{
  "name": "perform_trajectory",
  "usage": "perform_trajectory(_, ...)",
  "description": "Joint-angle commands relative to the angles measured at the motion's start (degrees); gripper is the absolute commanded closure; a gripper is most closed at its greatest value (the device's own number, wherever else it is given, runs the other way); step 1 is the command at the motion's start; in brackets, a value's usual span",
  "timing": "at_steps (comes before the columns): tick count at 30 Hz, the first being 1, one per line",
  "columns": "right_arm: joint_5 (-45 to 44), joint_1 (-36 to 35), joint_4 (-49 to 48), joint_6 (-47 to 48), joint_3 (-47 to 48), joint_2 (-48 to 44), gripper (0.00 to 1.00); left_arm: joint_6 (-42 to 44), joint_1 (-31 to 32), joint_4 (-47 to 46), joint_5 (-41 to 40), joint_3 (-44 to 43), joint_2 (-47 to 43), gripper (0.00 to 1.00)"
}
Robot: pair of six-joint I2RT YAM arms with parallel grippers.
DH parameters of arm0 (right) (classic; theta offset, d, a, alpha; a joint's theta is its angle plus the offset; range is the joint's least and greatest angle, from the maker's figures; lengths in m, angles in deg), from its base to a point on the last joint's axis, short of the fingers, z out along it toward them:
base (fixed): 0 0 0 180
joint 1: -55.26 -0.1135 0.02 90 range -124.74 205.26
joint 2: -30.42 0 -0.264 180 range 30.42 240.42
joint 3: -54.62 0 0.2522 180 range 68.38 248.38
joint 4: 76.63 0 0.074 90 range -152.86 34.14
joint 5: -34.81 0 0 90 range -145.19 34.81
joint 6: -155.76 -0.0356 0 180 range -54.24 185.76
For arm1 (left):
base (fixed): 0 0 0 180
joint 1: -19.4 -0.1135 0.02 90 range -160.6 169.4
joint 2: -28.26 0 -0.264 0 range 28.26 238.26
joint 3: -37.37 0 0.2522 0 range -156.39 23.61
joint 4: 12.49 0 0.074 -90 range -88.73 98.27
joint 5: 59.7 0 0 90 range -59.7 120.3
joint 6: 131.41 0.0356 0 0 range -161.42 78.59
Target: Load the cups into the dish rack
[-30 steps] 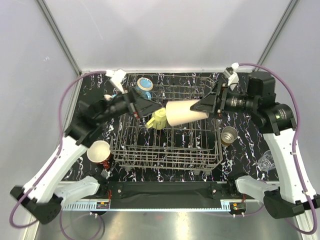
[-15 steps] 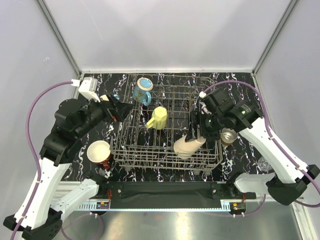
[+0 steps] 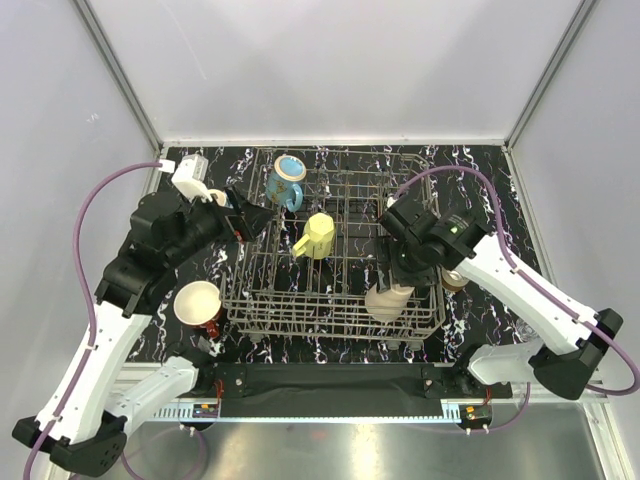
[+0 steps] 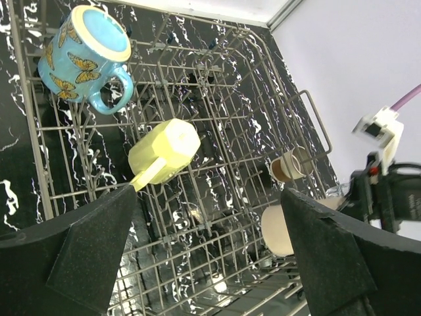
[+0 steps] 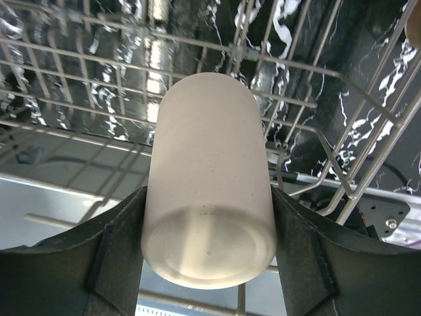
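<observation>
While clamping cream cup w/ R end effector in dish rack, toward counter's near edge: L end effector spread wide, empty.

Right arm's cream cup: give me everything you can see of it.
The cream cup is a plain, matte, ceramic-looking cylinder; no handle shows. Its flat base faces the wrist camera, mouth pointing down into the near right corner of the dish rack. The fingers of the right hand clamp its sides. Whether it rests on the wires is unclear.
</observation>
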Motion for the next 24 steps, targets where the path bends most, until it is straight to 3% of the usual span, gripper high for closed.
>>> perform_trajectory(1,-0.17,-1.39,2.99,-1.12,-1.51,0.34,1.00,-1.97,-0.63,0.89,-1.22,-0.52,1.20,0.01)
perform_trajectory(18,2.20,-2.89,-0.95,0.46,-9.33,1.48,1.00,-4.00,-1.07,1.25,-0.25,0.09,0.68,0.01)
perform_trajectory(24,-2.45,-3.60,-1.05,-0.24,-10.30,2.62,1.00,-3.82,-1.16,1.69,0.01,-0.43,0.51,0.01)
